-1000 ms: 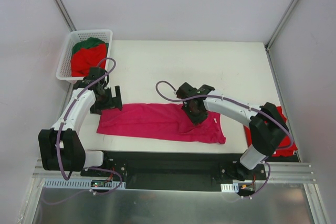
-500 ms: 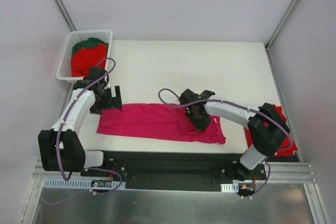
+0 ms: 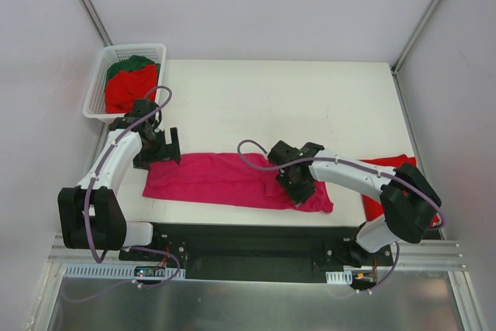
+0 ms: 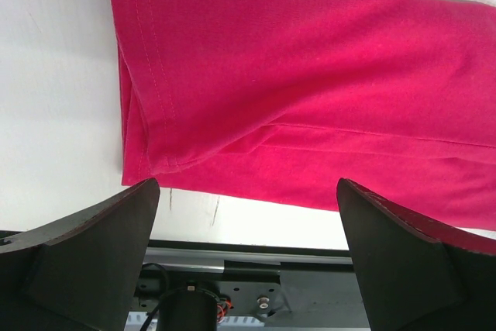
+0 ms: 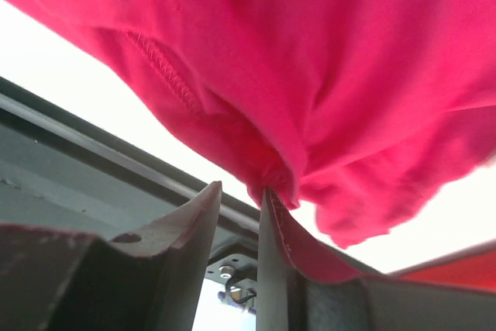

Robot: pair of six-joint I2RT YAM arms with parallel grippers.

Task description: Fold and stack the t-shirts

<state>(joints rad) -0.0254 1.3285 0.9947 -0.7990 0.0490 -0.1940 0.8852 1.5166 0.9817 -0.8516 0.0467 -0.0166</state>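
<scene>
A magenta-pink t-shirt (image 3: pixel 225 178) lies as a long folded strip along the table's near edge. My left gripper (image 3: pixel 161 150) hovers open over the strip's left end; in the left wrist view its fingers (image 4: pixel 116 230) straddle the shirt's (image 4: pixel 294 91) near hem without touching it. My right gripper (image 3: pixel 301 186) sits low on the strip's right part. In the right wrist view its jaws (image 5: pixel 240 187) stand a narrow gap apart with nothing between them, and the pink cloth (image 5: pixel 310 75) lies beyond the fingertips. A red t-shirt (image 3: pixel 391 164) lies at the table's right edge.
A white lattice basket (image 3: pixel 97 83) at the back left holds a red shirt (image 3: pixel 128 89) and a dark green one (image 3: pixel 133 63). The black base rail (image 3: pixel 248 238) runs just below the pink shirt. White walls close in on both sides.
My right gripper has slid toward the near right along the pink shirt, bunching cloth there, and the arm's move has uncovered more of the red shirt. The left arm has stayed still.
</scene>
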